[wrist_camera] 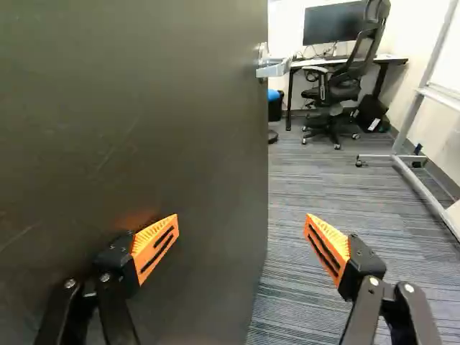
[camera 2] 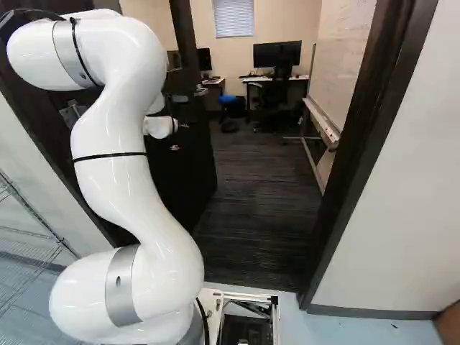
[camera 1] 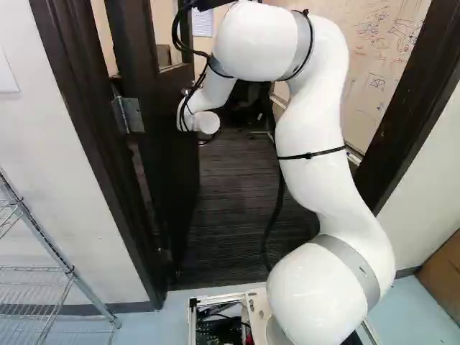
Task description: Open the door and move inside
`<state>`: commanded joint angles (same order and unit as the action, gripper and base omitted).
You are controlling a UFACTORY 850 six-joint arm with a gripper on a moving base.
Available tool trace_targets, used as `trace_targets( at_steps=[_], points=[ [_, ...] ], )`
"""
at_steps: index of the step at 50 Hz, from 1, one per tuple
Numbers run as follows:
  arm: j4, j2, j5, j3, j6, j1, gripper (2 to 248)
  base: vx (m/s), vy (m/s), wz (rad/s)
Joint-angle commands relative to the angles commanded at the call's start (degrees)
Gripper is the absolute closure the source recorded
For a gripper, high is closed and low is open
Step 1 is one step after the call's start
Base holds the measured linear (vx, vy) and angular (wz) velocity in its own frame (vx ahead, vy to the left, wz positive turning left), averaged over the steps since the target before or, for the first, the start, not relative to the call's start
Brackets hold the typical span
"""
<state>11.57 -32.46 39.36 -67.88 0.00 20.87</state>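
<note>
The dark door stands swung inward on its left-hand hinge, leaving the doorway open. In the right base view my gripper shows small at the door's face, past the arm's white wrist. Seen from the wrist, the gripper is open with nothing held. One orange-padded finger lies close before the face of the door; whether it touches is unclear. The other finger is out past the door's free edge, over the carpet. A silver lever handle sits farther ahead at that edge.
Dark frame posts bound the doorway; grey carpet runs inside. A whiteboard on a wheeled stand lines the room's right side. Beyond are an office chair and desk. A wire shelf stands outside, left of the door.
</note>
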Motion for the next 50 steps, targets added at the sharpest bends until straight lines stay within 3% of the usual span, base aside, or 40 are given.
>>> trace_targets(
  at_steps=[37, 50],
  points=[
    [-6.4, -3.6, 0.0, -4.8, 0.0, 3.7, 3, 0.0, 0.0, 0.0],
    [-7.1, -4.6, 0.0, -6.1, 0.0, 4.7, 3, 0.0, 0.0, 0.0]
  ],
)
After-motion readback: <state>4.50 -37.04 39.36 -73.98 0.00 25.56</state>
